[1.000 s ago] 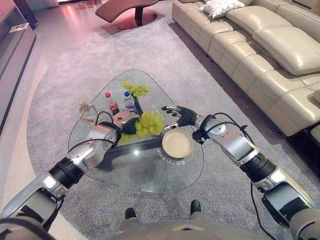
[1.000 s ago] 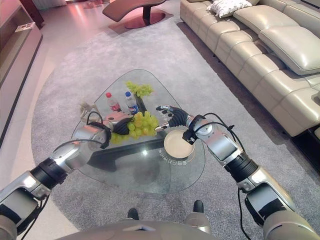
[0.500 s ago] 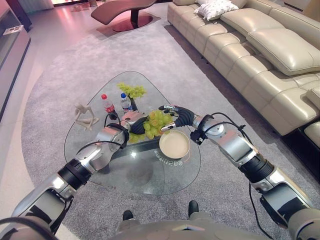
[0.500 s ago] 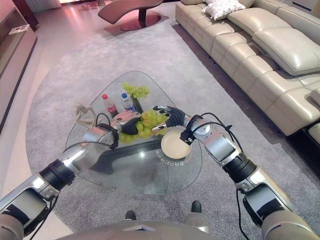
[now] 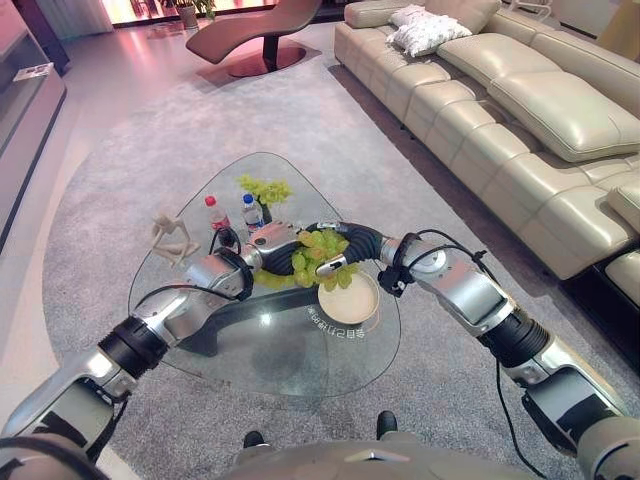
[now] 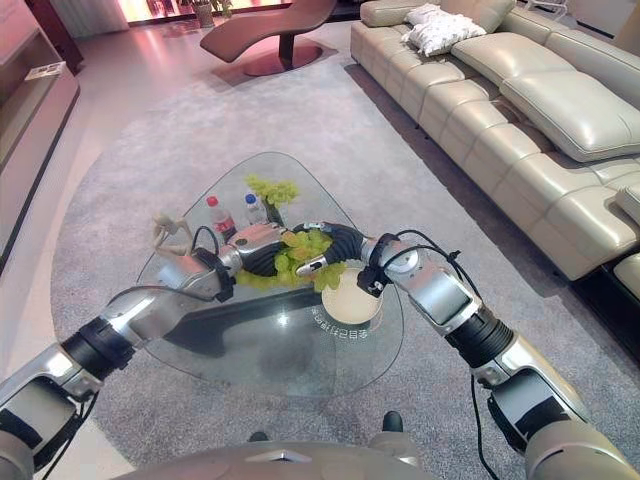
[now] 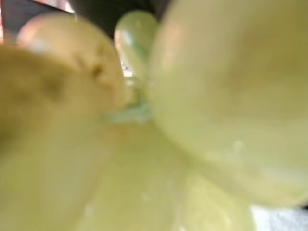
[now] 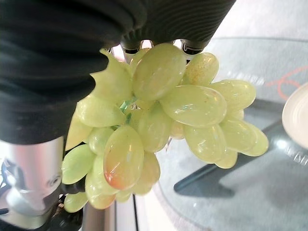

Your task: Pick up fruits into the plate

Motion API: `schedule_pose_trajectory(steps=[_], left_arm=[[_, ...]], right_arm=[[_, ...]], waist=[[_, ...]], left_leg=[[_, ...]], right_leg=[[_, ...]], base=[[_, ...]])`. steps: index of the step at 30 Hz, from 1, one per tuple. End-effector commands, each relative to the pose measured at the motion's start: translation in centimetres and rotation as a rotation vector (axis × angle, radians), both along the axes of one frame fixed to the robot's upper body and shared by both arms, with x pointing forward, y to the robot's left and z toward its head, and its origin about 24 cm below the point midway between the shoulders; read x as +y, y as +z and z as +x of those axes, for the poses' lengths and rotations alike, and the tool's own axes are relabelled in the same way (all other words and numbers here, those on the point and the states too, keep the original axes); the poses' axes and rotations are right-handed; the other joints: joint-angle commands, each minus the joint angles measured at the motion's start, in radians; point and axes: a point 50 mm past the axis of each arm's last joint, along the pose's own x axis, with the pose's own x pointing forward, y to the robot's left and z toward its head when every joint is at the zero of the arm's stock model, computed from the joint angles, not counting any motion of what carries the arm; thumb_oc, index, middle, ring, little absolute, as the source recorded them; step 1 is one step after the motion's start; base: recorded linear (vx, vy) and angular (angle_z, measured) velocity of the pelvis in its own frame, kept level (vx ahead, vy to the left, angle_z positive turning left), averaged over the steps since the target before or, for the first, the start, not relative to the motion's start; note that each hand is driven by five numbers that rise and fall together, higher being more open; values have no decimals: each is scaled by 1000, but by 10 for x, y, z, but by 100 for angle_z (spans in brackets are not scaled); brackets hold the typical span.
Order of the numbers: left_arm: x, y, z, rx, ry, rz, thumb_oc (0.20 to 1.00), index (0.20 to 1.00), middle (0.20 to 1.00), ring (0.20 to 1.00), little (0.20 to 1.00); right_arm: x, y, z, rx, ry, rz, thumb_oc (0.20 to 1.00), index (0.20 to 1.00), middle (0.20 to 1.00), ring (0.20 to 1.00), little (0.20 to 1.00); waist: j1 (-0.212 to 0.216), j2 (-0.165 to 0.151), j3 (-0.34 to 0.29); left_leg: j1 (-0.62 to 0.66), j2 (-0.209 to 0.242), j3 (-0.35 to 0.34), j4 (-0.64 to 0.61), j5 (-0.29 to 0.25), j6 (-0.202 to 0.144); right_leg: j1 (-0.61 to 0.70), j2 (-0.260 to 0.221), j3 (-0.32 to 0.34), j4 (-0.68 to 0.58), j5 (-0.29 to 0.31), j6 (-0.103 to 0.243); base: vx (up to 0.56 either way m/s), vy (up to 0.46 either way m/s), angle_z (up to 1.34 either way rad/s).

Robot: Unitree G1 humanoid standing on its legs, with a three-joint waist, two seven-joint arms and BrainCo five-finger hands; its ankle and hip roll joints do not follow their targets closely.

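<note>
Glass table (image 5: 300, 350) on grey rug (image 5: 120, 170), sofa (image 5: 520, 110) beside: my left (image 5: 268, 240) hand clasps grapes (image 5: 318, 255) above plate (image 5: 352, 297), the right beside them.

My right hand (image 8: 62, 62) appears as its dark ribbed cover, with the bases of silver fingers (image 8: 131, 48) just visible where they meet the fruit. A bunch of green grapes (image 8: 159, 120) hangs directly against the cover; one grape shows an orange-red blush, another is speckled. Whether my fingers curl round the bunch cannot be determined. Below the grapes lies the glass table (image 8: 231, 192). The rim of a pale plate (image 8: 297, 115) rests on it, apart from the bunch.
</note>
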Motion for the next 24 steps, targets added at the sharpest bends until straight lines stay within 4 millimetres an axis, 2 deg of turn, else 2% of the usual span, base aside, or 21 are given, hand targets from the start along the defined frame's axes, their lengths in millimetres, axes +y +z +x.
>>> schedule_pose_trajectory(steps=[1,7,15,16,24], left_arm=[[-17,86,12,-318,-105,-201,200,200,200,200,200],[-3,110,14,-467,-70,-150,200,200,200,200,200],[7,127,16,-559,2,-161,200,200,200,200,200],[7,129,15,-562,12,-176,200,200,200,200,200],[0,128,15,-566,24,-196,200,200,200,200,200]], right_arm=[[37,23,-22,7,265,74,1000,1000,1000,1000,1000],[39,17,-29,112,293,82,1000,1000,1000,1000,1000],[37,8,-28,168,250,99,1000,1000,1000,1000,1000],[38,8,-27,166,244,110,200,200,200,200,200],[42,9,-27,158,248,115,200,200,200,200,200]], waist=[[20,-18,-2],[27,-18,-16],[32,-15,-24],[33,-15,-24],[29,-16,-26]], left_leg=[[-2,-8,-8,21,-80,15],[-3,-7,-14,19,-75,11],[-8,-6,-21,17,-70,8],[-8,-6,-24,17,-70,7],[-7,-7,-28,16,-73,10]], right_leg=[[63,-29,-72,37,-88,14],[67,-30,-81,34,-85,13],[67,-32,-89,32,-83,12],[67,-31,-89,33,-84,11],[68,-30,-86,34,-88,9]], base=[[0,0,0],[0,0,0],[0,3,6],[2,7,5],[0,0,0]])
